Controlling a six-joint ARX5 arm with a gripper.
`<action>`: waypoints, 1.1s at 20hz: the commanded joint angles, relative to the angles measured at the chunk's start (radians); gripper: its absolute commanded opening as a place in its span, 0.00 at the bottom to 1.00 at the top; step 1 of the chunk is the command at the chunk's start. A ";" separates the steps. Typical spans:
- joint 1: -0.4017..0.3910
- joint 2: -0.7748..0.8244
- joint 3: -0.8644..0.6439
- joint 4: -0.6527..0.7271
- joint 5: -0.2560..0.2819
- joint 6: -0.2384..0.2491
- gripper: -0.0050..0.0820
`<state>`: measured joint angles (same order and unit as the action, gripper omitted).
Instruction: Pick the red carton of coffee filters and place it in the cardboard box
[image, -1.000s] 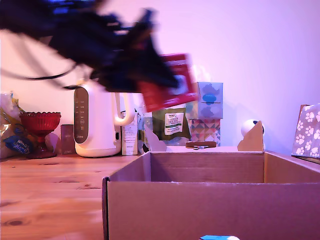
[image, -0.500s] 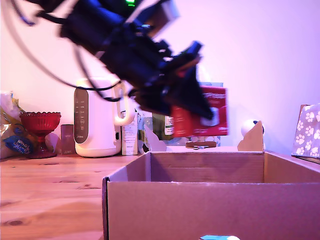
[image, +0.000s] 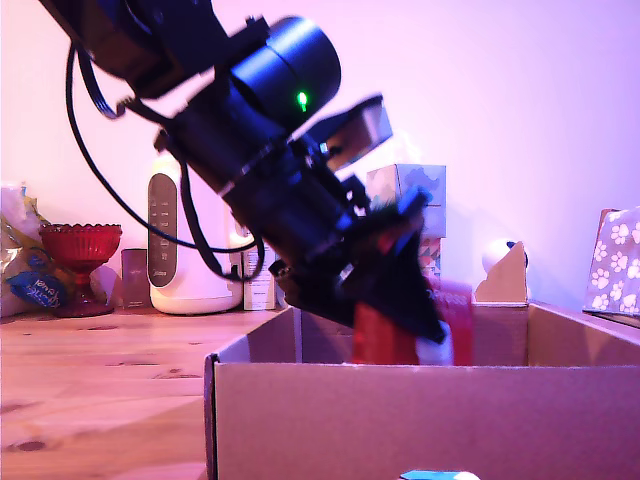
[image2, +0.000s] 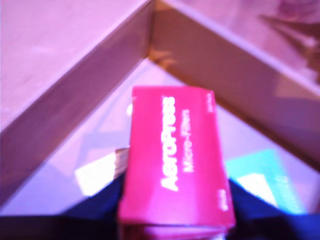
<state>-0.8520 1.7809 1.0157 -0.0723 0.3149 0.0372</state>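
The red carton of coffee filters hangs tilted, its lower part sunk below the rim of the large brown cardboard box. My gripper is shut on it, the dark arm slanting down from the exterior view's upper left. In the wrist view the carton shows its red "AeroPress Micro-Filters" face, with a dark finger on either side at its near end. Below it lie the box's inner walls and floor; the carton stays above the floor near a corner.
On the box floor lie a teal item and a white card. Behind the box stand a white kettle, a red goblet, a small dark box, patterned tissue boxes and a paw-print box.
The arm has swung down and towards the exterior view's right, carrying the carton from kettle-top height, past the tissue boxes, down into the box opening.
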 joint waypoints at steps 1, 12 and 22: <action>-0.006 -0.035 0.029 -0.035 0.009 0.004 0.83; 0.027 -0.345 -0.017 -0.165 -0.282 -0.032 0.03; 0.297 -0.659 -0.436 0.179 -0.295 -0.161 0.03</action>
<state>-0.5579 1.1400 0.6060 0.0807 0.0216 -0.1101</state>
